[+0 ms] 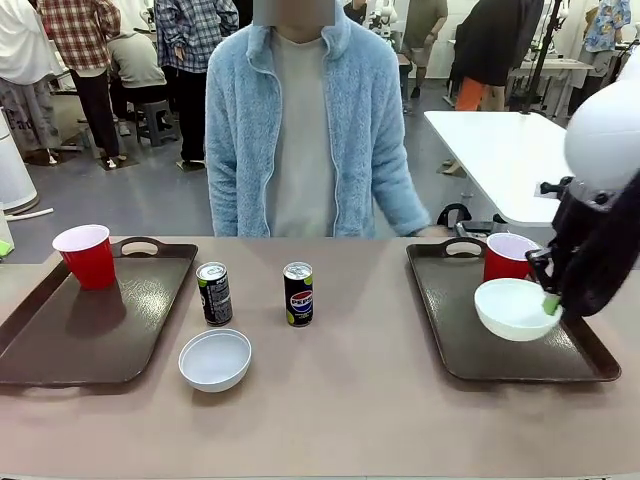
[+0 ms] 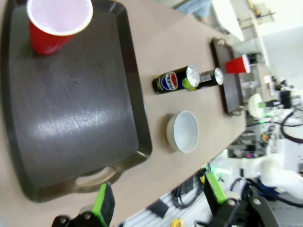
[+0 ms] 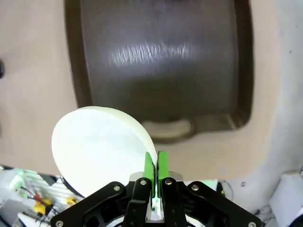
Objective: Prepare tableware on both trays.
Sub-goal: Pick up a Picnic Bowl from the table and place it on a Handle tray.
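Right arm in the spotlight: the right fingers [image 3: 149, 165] are pinched tight on the rim of a white bowl [image 1: 513, 308], carrying it well to the right of the Pepsi can [image 1: 298, 294], over the near part of the right tray [image 1: 450, 330]. The bowl's base is not touching the tray yet. A red cup [image 1: 507, 257] stands on that tray just behind the bowl, farther from the can. The plain can [image 1: 214, 293] stands just left of the Pepsi can, and a second bowl [image 1: 215, 359] sits on the bare counter [image 1: 350, 420], left of the Pepsi can and nearer the robot. Further left lies the left tray [image 1: 100, 340], which holds only its own red cup [image 1: 87, 256] at the far corner. The left fingers [image 2: 103, 204] are spread wide and hold nothing, hovering off that tray's near handle. The danger I see is that thin edge grip. The whole bowl hangs off one side, so it could swing or slip out, and a release from any height might make it rock or skid. If it drifts back it nudges the cup. If it comes too far toward the robot it lands on the raised rim and sits crooked. Later on, a reach for the counter bowl could clip the two cans.
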`<state>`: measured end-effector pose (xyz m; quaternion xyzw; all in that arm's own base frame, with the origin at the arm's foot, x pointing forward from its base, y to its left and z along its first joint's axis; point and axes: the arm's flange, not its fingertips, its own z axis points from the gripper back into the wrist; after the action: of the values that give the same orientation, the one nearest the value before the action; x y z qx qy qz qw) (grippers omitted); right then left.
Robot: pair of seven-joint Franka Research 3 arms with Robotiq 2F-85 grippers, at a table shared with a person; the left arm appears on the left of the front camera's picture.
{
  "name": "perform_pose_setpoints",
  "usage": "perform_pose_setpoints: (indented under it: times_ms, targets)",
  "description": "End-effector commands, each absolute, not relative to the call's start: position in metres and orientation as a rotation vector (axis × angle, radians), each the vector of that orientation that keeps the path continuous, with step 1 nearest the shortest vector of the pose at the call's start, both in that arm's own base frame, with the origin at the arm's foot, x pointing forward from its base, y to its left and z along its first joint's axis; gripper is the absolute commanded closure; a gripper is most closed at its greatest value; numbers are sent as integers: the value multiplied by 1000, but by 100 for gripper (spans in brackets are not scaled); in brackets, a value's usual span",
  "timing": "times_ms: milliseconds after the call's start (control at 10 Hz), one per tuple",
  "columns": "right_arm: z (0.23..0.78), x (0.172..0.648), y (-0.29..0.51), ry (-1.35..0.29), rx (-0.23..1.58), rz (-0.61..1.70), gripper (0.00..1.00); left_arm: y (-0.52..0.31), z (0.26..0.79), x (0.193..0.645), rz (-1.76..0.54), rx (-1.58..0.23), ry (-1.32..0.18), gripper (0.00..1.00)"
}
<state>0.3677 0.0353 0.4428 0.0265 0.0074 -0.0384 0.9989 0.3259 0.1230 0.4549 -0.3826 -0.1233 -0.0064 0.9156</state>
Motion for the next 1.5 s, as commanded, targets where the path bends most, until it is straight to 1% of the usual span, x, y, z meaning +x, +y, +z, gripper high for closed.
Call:
perform_pose_setpoints:
  times_ms: [0,300,500,600,700,800,900,1000,1200,1300,1400]
  targets:
    - [413,399,40,54,41,-69,100,125,455,326,-27,-804,-269,0]
    - [376,417,32,87,23,-74,100,125,455,326,-27,-804,-269,0]
    - [370,420,30,95,12,-66,100,125,455,326,-27,-804,-269,0]
    - [373,418,30,98,25,-52,39,125,455,326,-27,-804,-269,0]
    - [380,415,30,83,42,-49,39,125,455,326,-27,-804,-269,0]
    - [388,413,31,70,49,-47,0,125,455,326,-27,-804,-269,0]
    - [394,412,32,62,55,-46,34,125,455,326,-27,-804,-269,0]
    - [400,410,32,60,55,-47,0,125,455,326,-27,-804,-269,0]
    - [421,402,38,43,43,-68,0,125,455,326,-27,-804,-269,0]
    - [440,392,42,38,33,-74,31,125,455,326,-27,-804,-269,0]
    - [457,384,47,27,33,-74,21,125,455,326,-27,-804,-269,0]
